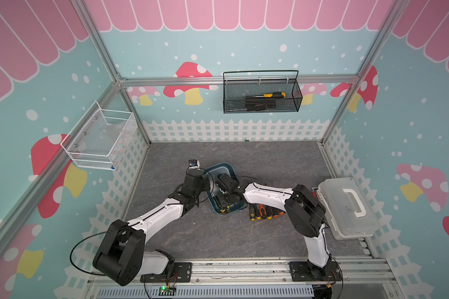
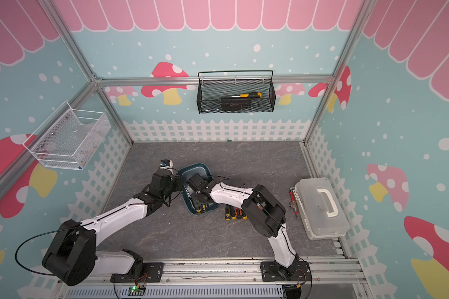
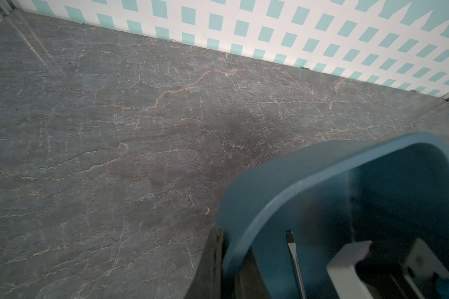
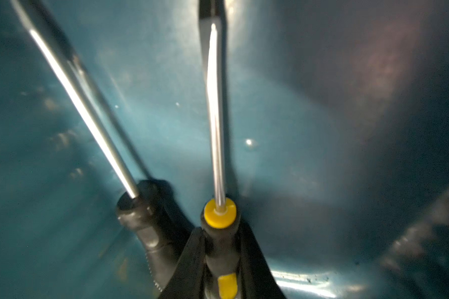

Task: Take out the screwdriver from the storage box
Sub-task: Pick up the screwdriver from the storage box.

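Observation:
The dark teal storage box [image 1: 224,167] [image 2: 198,166] lies mid-table in both top views. My left gripper [image 1: 205,181] [image 3: 224,248] is shut on its left rim [image 3: 283,176]. Inside the box, my right gripper [image 1: 223,203] [image 4: 219,233] is closing on the black-and-yellow handle of a screwdriver [image 4: 215,108], whose shaft points along the box floor. Beside it lies another screwdriver [image 4: 88,116] with a black handle. The yellow handle end [image 1: 227,208] peeks out under the right wrist. A flat blade tip [image 3: 290,240] shows in the left wrist view.
Several screwdrivers [image 1: 265,211] lie in a row on the table just right of the box. A whitish case with a handle [image 1: 347,207] stands at the right edge. A black mesh basket [image 1: 262,95] hangs on the back wall, a white one [image 1: 101,139] on the left.

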